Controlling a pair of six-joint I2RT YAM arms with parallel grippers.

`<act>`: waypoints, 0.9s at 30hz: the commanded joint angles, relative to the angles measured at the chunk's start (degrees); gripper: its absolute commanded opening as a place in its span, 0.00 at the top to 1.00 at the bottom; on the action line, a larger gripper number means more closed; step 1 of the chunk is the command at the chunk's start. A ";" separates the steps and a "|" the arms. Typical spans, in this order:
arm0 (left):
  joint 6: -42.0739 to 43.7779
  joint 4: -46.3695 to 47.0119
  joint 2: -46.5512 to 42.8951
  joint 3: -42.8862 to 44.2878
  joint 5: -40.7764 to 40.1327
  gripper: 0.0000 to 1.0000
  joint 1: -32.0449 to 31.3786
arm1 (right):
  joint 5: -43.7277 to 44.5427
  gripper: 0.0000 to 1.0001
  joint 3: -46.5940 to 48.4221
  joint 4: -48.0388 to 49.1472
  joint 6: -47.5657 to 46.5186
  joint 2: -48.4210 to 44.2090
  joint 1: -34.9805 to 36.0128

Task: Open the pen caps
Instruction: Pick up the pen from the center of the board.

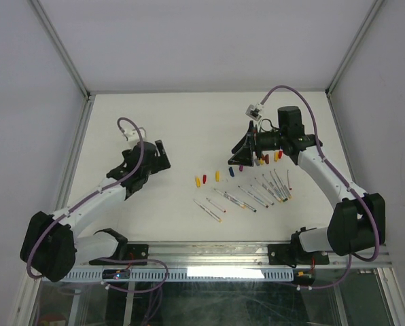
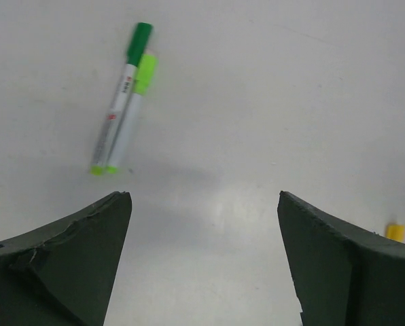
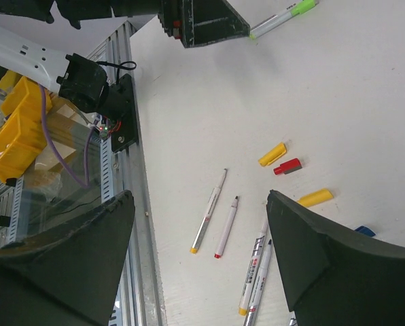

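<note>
White table inside a pale-walled booth, and along the bottom of the top view runs the aluminium rail with both arm bases bolted on.

Moving up from the rail, just right of centre in the frame, there's the fan of pens, thin pale barrels lying loose on the surface at mixed angles. Just above and left of them sits a little row of loose caps: yellow cap, red cap, second yellow cap, then the blue cap. The right wrist view picks out the same yellow and red caps mid-frame, with two uncapped pens lying below and left of them.

Now the left gripper, left of centre in the top view: its wrist camera shows the fingers spread wide, nothing between them, just bare table. In the upper left of that view lie two green pens, side by side and touching, caps on, one dark green, one lime.

Farthest up, right of centre, the right gripper: fingers wide apart too, holding nothing, with more coloured caps lying just to its right.
</note>
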 commanded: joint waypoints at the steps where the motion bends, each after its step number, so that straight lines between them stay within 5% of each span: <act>1: 9.25 6.41 -5.64 -3.62 2.18 0.09 7.70 | -1.57 0.19 -0.22 2.25 -0.42 -1.25 -0.42; 8: 11.52 10.45 -2.75 -4.19 9.49 0.26 20.25 | -1.67 0.19 -0.31 2.31 -0.36 -0.42 -0.46; 15: 12.25 11.38 6.76 -1.17 15.29 0.52 25.51 | -1.49 0.19 -0.40 2.38 -0.40 0.33 -0.47; 27: 13.82 10.59 17.01 2.80 19.20 0.63 27.56 | -1.60 0.19 -0.31 2.01 -0.75 1.31 -0.41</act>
